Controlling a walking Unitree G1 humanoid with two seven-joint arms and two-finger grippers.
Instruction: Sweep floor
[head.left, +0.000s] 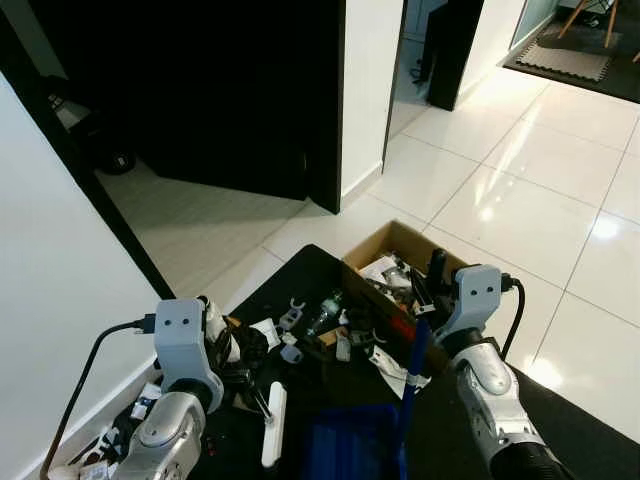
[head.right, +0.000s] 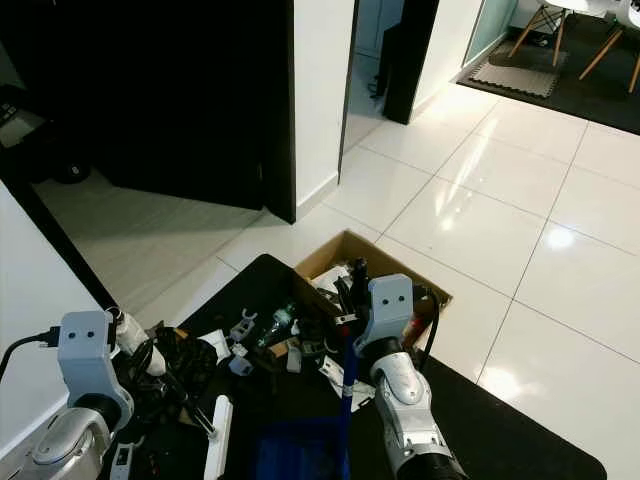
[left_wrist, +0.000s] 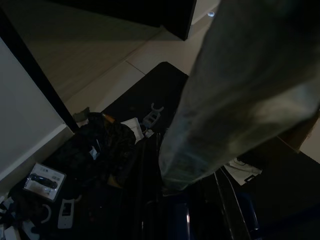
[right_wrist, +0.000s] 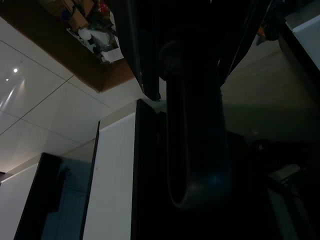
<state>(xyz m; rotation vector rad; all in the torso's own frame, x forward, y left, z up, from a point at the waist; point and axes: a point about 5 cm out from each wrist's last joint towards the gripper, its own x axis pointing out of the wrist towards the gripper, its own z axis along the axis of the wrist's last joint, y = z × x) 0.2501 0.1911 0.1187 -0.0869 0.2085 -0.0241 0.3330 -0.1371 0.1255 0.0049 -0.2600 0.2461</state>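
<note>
A black mat on the tile floor carries scattered litter: a white clip, a small bottle, paper scraps and a dark crumpled bag. An open cardboard box holding rubbish sits at the mat's far edge. My left gripper is shut on a white handle, and a blue dustpan rests low on the mat. My right gripper is shut on the dustpan's long blue handle, which slants down just in front of the box.
A white wall runs along my left, with small packages at its foot. A dark doorway and a white pillar stand ahead. Glossy white tiles stretch to the right toward a dark rug.
</note>
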